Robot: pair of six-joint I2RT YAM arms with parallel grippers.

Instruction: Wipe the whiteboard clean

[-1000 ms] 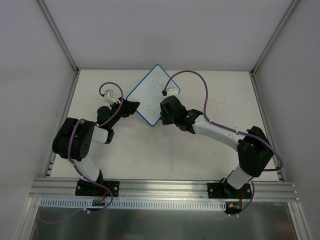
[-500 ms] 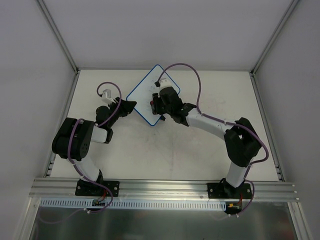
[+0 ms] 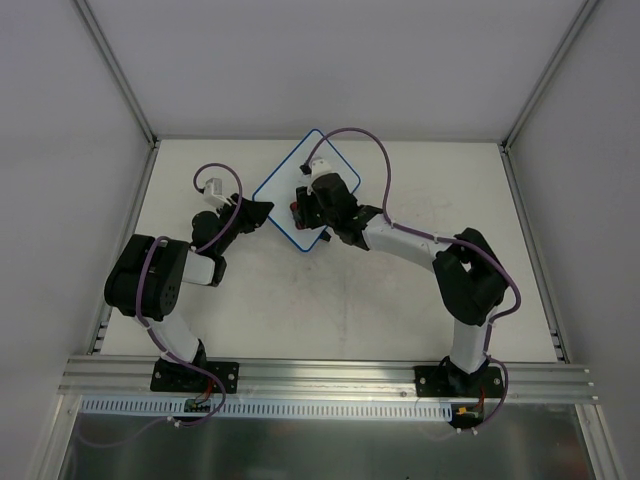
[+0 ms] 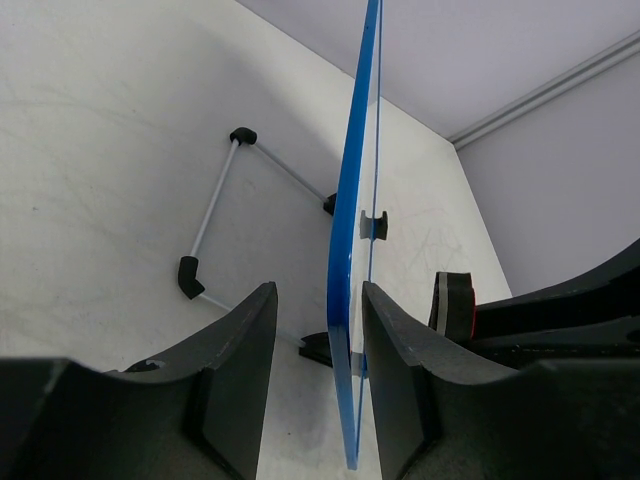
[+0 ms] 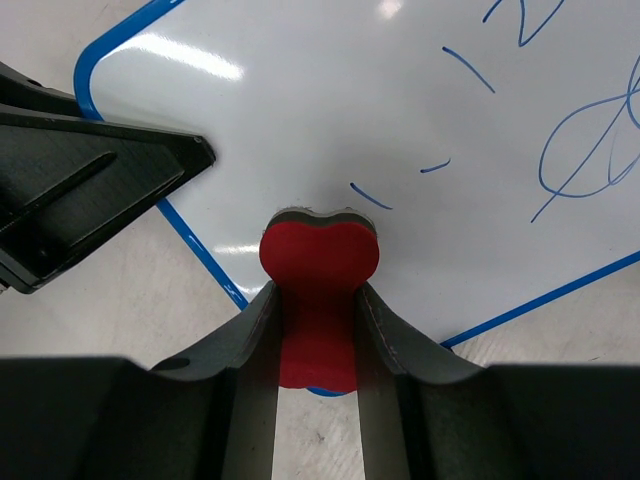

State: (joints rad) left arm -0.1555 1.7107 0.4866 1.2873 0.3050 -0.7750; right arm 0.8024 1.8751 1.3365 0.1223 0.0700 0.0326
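My right gripper [image 5: 318,300] pinches the red eraser [image 5: 319,255] over the whiteboard [image 3: 283,195], which sits far-centre on the bench [image 3: 350,310]; my left gripper [image 4: 318,300] straddles the board's left corner, though I cannot tell whether it clamps

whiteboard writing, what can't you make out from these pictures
Top external: writing on the whiteboard too small; right gripper covers part.
Right wrist: strokes cut off by top and right edges; eraser hides its contact.
Left wrist: board seen edge-on inside the left gripper, face unseen.
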